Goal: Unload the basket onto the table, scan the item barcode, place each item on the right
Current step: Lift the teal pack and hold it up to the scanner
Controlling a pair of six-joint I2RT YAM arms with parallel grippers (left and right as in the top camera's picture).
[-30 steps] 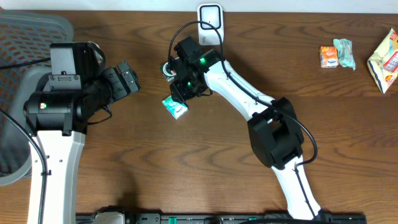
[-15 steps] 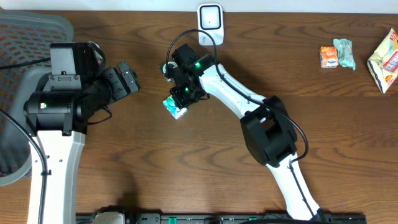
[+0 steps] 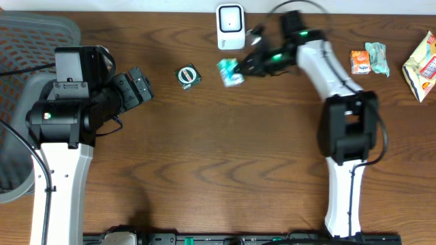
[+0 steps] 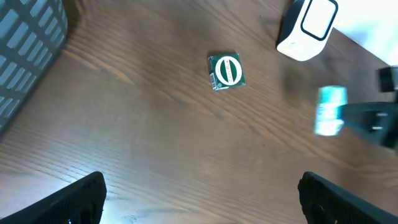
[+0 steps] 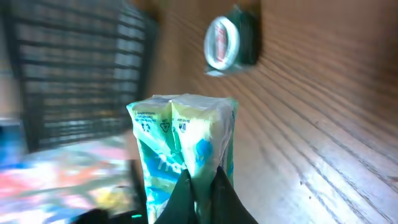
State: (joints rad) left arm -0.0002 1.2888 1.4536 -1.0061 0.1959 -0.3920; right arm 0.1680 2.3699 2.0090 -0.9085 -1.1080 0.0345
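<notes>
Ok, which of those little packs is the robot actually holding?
The teal-and-white pack, pinched in the fingers of the right gripper near the white scanner. The dark green pack and the orange one lie loose on the table.

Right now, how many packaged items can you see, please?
5: green pack near the scanner; teal packet in the right claw; orange pack, teal pouch and yellow bag far right.
</notes>
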